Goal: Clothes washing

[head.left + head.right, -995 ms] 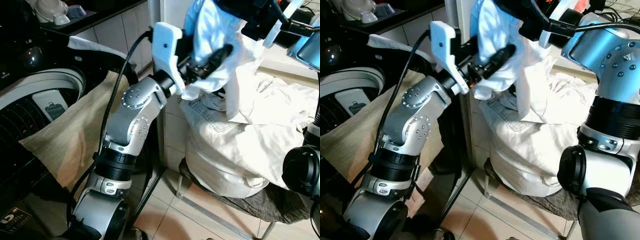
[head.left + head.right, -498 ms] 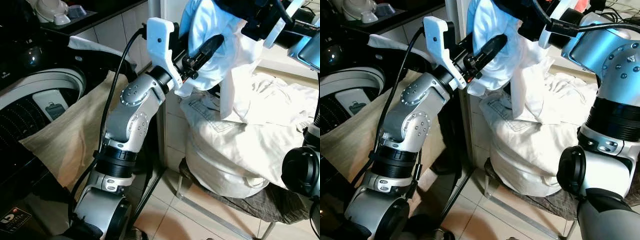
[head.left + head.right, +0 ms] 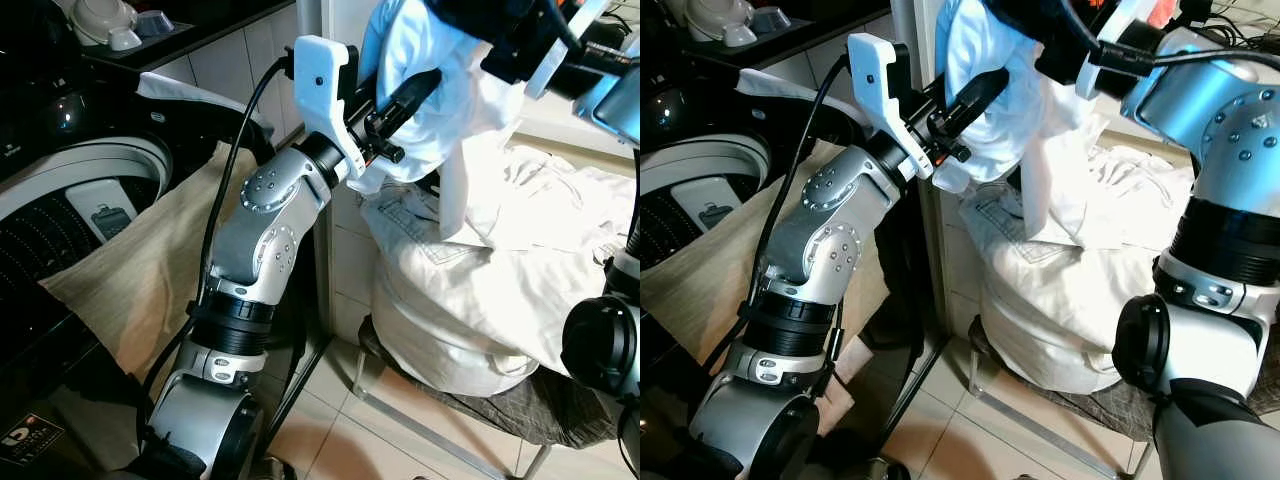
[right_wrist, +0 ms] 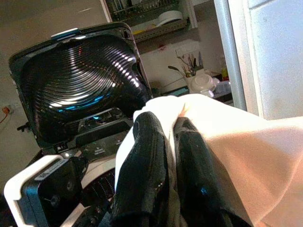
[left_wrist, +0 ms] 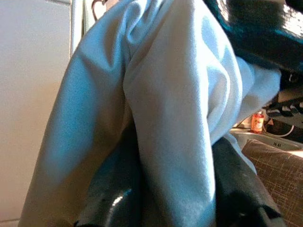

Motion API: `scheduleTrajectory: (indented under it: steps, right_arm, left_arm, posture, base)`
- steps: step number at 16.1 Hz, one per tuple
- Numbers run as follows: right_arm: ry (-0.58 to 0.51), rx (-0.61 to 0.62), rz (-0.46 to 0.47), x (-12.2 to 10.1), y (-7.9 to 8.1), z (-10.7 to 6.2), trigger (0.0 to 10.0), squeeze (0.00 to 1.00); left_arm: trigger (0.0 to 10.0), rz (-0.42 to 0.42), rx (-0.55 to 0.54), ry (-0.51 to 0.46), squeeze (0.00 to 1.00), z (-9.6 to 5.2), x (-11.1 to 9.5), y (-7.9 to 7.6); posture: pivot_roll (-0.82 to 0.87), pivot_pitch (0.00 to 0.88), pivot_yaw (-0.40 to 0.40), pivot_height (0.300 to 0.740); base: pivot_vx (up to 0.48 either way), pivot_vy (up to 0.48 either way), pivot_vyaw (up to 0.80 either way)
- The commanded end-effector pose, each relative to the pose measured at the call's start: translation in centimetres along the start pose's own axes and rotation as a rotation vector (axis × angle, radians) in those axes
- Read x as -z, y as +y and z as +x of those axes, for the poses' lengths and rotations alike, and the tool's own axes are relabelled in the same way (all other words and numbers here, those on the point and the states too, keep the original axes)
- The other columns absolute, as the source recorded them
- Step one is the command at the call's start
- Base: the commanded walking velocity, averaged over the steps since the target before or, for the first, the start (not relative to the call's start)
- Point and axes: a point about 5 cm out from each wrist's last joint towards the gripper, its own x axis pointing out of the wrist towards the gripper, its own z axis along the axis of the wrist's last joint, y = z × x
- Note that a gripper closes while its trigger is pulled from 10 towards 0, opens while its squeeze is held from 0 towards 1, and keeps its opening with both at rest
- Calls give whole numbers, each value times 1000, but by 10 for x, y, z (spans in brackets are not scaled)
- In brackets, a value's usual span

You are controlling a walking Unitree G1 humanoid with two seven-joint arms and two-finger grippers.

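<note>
A white, pale-blue-tinted garment (image 3: 445,60) hangs lifted above a pile of white clothes (image 3: 500,280) on a chair. My left gripper (image 3: 412,110) is raised in front of it, its black fingers (image 5: 111,198) open around a fold of the cloth. My right gripper (image 4: 165,123) holds the garment's top from the upper right, both fingers (image 4: 147,156) pinched on the fabric. The top-loading washing machine (image 3: 90,190) stands at the left with its lid (image 4: 80,80) open.
A beige cloth (image 3: 150,270) drapes over the washer's front edge. The metal chair (image 3: 440,410) under the pile stands on a tiled floor. A dark counter with dishes (image 3: 105,20) is at the back left. A white cabinet edge (image 3: 335,20) rises behind my left arm.
My left gripper has stayed almost in place at the fold of cloth. The garment's lower edge has lifted slightly. The right gripper has kept its hold.
</note>
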Motion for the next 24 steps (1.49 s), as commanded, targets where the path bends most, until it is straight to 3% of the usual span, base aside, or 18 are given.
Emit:
scheduleTrajectory:
  steps: [1,2,3,4,7,8,17,19,20,21,22,23,24]
  right_arm:
    - [-3,-37,-22,-2,8,1,1451,0]
    - [-1,-36,-24,-2,8,1,4824,0]
    - [0,-34,-27,-1,9,1,5804,0]
    - [1,-31,-29,0,9,1,10000,0]
    - [-1,-37,-22,1,10,1,10000,0]
    - [-6,-40,-16,1,10,1,10000,1000]
    - [-54,-57,-39,-7,19,-15,10000,1000]
    - [-80,-66,-118,-18,25,-33,10000,1000]
    - [-79,-64,-147,-20,27,-38,10000,0]
    - [-77,-63,-164,-21,27,-41,10000,0]
    - [-55,-61,-217,-22,30,-50,10000,0]
    - [-46,-60,-231,-21,31,-52,10000,0]
    - [-24,-50,-247,-19,31,-55,10000,0]
  left_arm:
    - [0,-4,-11,-32,0,2,-8,3]
    - [0,-6,-14,-29,0,2,-7,3]
    - [0,-7,-17,-24,0,1,-7,4]
    - [0,-1,-17,-22,0,1,-7,4]
    - [0,1,-21,-21,0,0,-7,6]
    - [0,0,-23,-22,0,0,-7,6]
    - [0,-10,-92,-66,0,-2,-17,20]
    - [0,47,-187,-109,0,-6,-37,45]
    - [0,74,-216,-119,0,-7,-44,54]
    - [0,92,-234,-125,0,-7,-48,59]
    - [0,192,-311,-125,0,-8,-68,81]
    - [0,225,-337,-124,0,-8,-75,88]
    - [0,391,-456,-127,0,-11,-108,114]
  posture:
    - [-134,0,86,740]
    - [-133,0,86,740]
    - [-133,0,86,740]
    - [-132,0,89,740]
    - [-132,0,92,740]
    - [-133,0,94,740]
    - [-131,0,103,740]
    - [-126,0,102,740]
    - [-124,0,104,740]
    - [-124,0,104,740]
    - [-119,0,101,740]
    - [-118,0,101,740]
    - [-115,0,100,740]
  base:
    - [0,0,0]
    - [0,0,0]
    - [0,0,0]
    - [0,0,0]
    - [0,0,0]
    - [0,0,0]
    - [0,0,0]
    - [0,0,0]
    - [0,0,0]
    - [0,0,0]
    - [0,0,0]
    - [0,0,0]
    - [0,0,0]
